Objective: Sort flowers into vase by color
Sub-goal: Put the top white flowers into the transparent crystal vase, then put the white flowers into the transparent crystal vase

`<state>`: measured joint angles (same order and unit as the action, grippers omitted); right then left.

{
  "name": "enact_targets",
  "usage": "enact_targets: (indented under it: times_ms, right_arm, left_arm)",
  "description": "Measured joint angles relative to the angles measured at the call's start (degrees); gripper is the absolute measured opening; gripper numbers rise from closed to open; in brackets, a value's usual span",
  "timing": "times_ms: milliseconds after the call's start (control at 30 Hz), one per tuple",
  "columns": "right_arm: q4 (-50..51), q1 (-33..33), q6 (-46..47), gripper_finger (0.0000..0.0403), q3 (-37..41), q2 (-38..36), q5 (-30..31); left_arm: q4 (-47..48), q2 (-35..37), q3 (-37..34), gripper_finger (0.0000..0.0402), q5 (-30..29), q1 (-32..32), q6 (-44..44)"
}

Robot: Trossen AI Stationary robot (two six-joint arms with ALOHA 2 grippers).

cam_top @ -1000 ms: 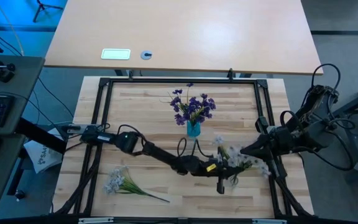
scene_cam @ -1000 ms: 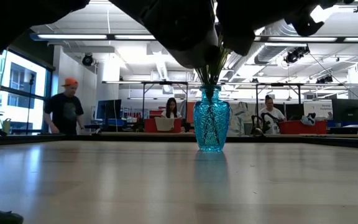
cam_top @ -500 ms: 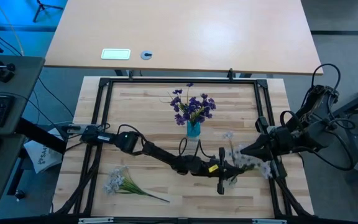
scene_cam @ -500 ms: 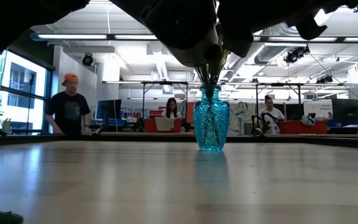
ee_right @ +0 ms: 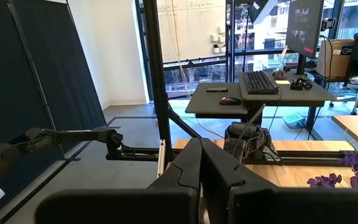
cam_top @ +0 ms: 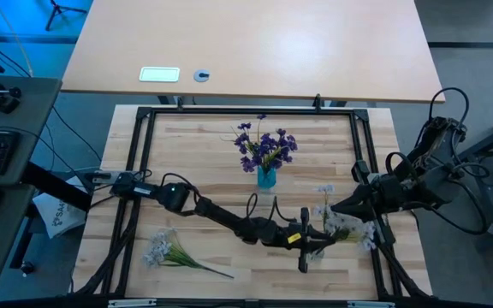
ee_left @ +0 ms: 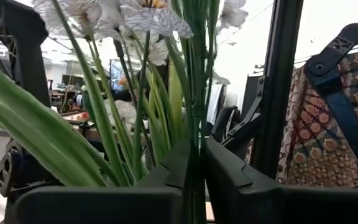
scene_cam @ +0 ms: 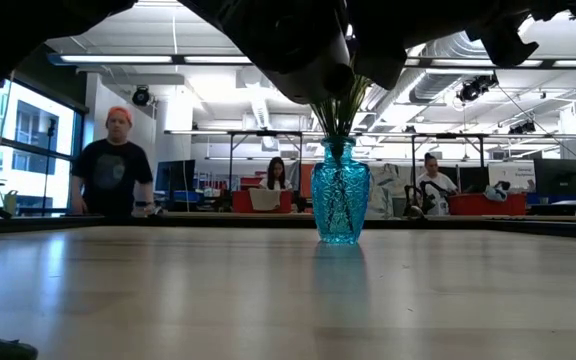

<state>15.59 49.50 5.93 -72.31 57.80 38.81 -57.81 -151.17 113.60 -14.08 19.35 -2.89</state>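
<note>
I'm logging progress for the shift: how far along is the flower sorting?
Done: the purple flowers stand in the blue vase. In hand: the left gripper is shut on a pale sprig, held off to the vase's right. Left: another pale sprig lies on the table near the left front. The right gripper waits at the right edge.

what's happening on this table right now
The left gripper is shut on a pale white sprig near the table's right side, its stems pinched between the fingers. The blue vase at mid-table already holds the purple flowers. Another pale sprig lies on the wood at front left. The right gripper waits, shut, at the right edge.
</note>
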Motion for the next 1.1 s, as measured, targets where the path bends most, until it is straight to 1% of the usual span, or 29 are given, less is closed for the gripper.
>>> enact_targets:
  times_ms: [267,367,567,700,733,800,933,1033,1100]
  right_arm:
    - [0.00,0.00,0.00,0.0000,0.00,0.00,0.00]
    - [0.00,0.00,0.00,0.0000,0.00,0.00,0.00]
    - [0.00,0.00,0.00,0.0000,0.00,0.00,0.00]
    - [0.00,0.00,0.00,0.0000,0.00,0.00,0.00]
    - [0.02,0.00,0.01,0.0000,0.00,0.00,0.00]
    - [0.02,0.00,0.08,0.0000,0.00,0.00,0.00]
    - [0.40,0.00,0.04,0.0000,0.00,-0.02,0.00]
    - [1.07,0.00,0.03,0.0000,0.00,-0.02,0.00]
    - [1.53,0.00,0.04,0.0000,0.00,-0.02,0.00]
  left_arm:
    - [4.47,0.11,0.00,0.0108,0.01,1.63,-2.09]
    - [4.78,0.12,0.00,0.0134,0.01,2.50,-3.02]
    - [5.76,0.18,-0.02,0.0172,0.01,3.84,-3.61]
    - [8.99,1.01,-0.11,0.0190,0.05,4.09,-5.38]
    - [10.86,1.57,-0.12,0.0194,0.13,4.05,-5.61]
    - [17.48,3.74,-0.12,0.0201,0.21,3.99,-5.31]
    - [36.50,9.95,-0.09,0.0216,-0.15,3.89,-2.63]
    - [50.26,13.71,-0.09,0.0225,-0.60,3.64,-2.93]
    - [57.64,15.51,-0.09,0.0227,-0.59,3.53,-3.43]
